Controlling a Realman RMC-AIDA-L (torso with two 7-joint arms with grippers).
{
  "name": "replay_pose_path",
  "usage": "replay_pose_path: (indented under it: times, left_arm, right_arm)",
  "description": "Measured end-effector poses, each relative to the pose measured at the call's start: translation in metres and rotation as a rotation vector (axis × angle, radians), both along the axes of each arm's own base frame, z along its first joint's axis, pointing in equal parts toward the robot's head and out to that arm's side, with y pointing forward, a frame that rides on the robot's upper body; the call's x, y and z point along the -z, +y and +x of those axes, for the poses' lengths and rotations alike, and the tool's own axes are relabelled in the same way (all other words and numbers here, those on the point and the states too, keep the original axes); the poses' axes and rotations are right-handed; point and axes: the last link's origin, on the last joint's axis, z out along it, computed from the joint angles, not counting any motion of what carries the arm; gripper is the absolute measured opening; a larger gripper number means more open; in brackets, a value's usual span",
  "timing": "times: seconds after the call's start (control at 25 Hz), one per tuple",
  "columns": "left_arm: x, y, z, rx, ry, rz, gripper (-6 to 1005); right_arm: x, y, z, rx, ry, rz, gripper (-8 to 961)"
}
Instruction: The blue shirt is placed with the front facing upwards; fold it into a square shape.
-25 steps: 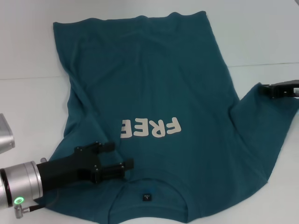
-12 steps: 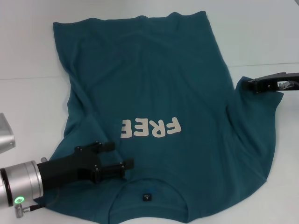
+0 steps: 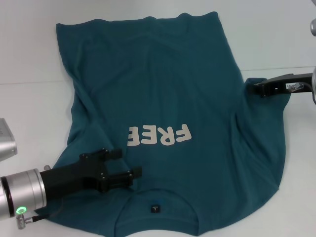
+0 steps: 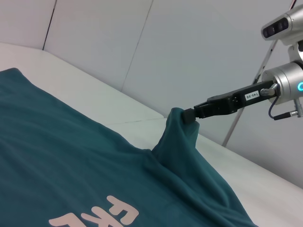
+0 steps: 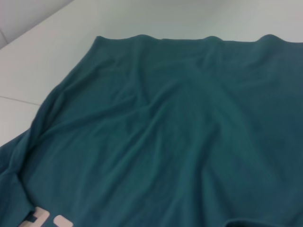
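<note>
Shirt (image 3: 163, 98) lies front up on the white worktop (image 3: 29, 108), collar toward the robot, hem at the far side. Pale lettering (image 3: 159, 135) on the chest reads "FREE", seen upside down from the head view; any further character is covered by folded cloth. Small black neck label (image 3: 155, 208) sits inside the collar, its print too small to read.

Left tool (image 3: 122, 165) rests low over the shirt's shoulder area near the collar, fingers apart, lying just above or on the cloth; contact cannot be told. A green light glows on that arm's silver wrist (image 3: 19, 211).

Right tool (image 4: 189, 115) is clamped on the sleeve (image 4: 180, 130), holding its tip lifted off the worktop so the cloth hangs in a peak below the fingers. In the head view this tool (image 3: 257, 90) sits at the shirt's right edge, level with mid-body. A white sticker (image 4: 252, 94) on its black finger housing carries small print, not clearly legible.

Right wrist view shows the shirt's wrinkled lower body and hem (image 5: 189, 40).
</note>
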Motion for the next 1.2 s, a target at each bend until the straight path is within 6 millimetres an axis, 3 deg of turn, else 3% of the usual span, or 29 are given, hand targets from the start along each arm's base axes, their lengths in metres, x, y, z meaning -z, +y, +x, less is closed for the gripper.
replay_pose_path:
  times: [0.44, 0.64, 0.92, 1.2]
  left_arm:
    - [0.001, 0.000, 0.000, -0.001, -0.002, -0.002, 907]
    - [0.001, 0.000, -0.001, -0.004, 0.002, 0.001, 907]
    - [0.001, 0.001, -0.001, -0.004, 0.005, 0.002, 907]
    - [0.001, 0.000, -0.001, -0.002, 0.007, 0.001, 907]
  right_arm:
    - [0.025, -0.001, -0.017, -0.041, -0.047, -0.094, 10]
    - [0.040, -0.002, -0.030, -0.086, -0.077, -0.154, 97]
    - [0.040, -0.001, -0.029, -0.068, -0.091, -0.155, 337]
    - [0.029, -0.004, -0.008, 0.040, -0.068, -0.100, 555]
